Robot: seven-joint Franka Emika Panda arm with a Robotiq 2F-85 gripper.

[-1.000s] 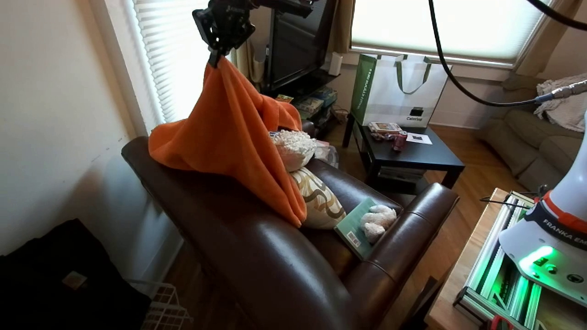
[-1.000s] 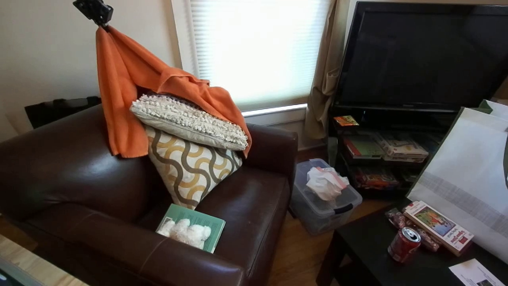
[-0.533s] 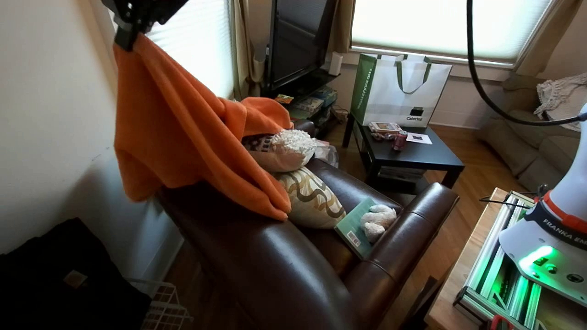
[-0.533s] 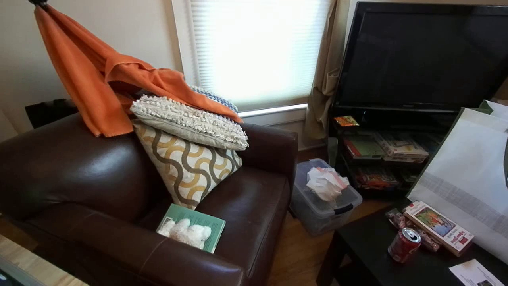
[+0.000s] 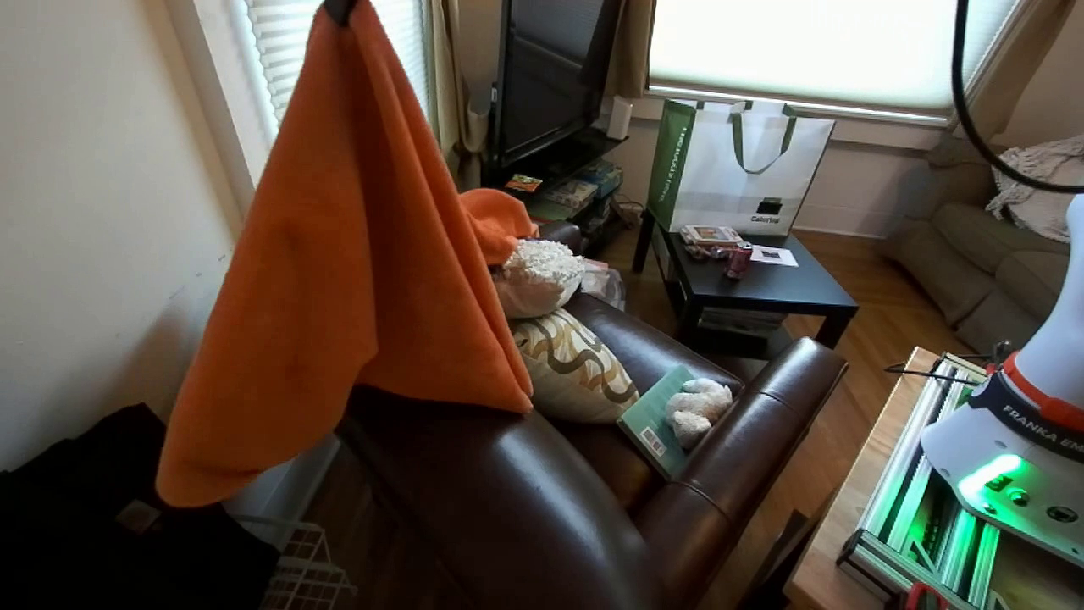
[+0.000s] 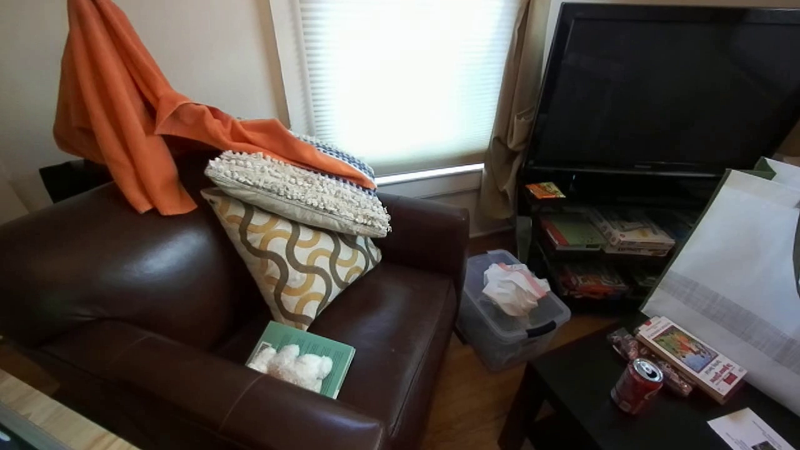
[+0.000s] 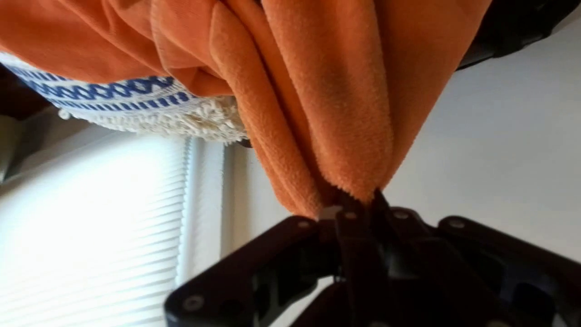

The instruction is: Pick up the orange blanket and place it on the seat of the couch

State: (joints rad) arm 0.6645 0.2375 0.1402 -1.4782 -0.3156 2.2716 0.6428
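The orange blanket (image 5: 339, 280) hangs in long folds from my gripper (image 5: 339, 10), which is shut on it at the top edge of that exterior view. In the wrist view, the gripper (image 7: 358, 200) pinches a bunch of the blanket (image 7: 336, 91). In an exterior view, the gripper is out of frame above the blanket (image 6: 119, 119). There its lower part drapes over the couch back and across the pillow stack. The couch (image 5: 508, 500) is dark brown leather and shows in both exterior views. Its seat (image 6: 400, 306) is partly bare in front of the pillows.
A shaggy white pillow (image 6: 294, 190), a wavy-patterned pillow (image 6: 300, 262) and a white-and-blue pillow (image 7: 109, 93) are stacked on the couch. A green book (image 6: 337, 359) with a white plush toy (image 6: 294, 365) lies on the seat. A black coffee table (image 5: 771, 284) stands beyond. The wall and window are close.
The gripper has moved left over the couch back, then up. The blanket has been pulled partly off the pillows, uncovering some of the white-and-blue one, and its free part now hangs behind the couch back.
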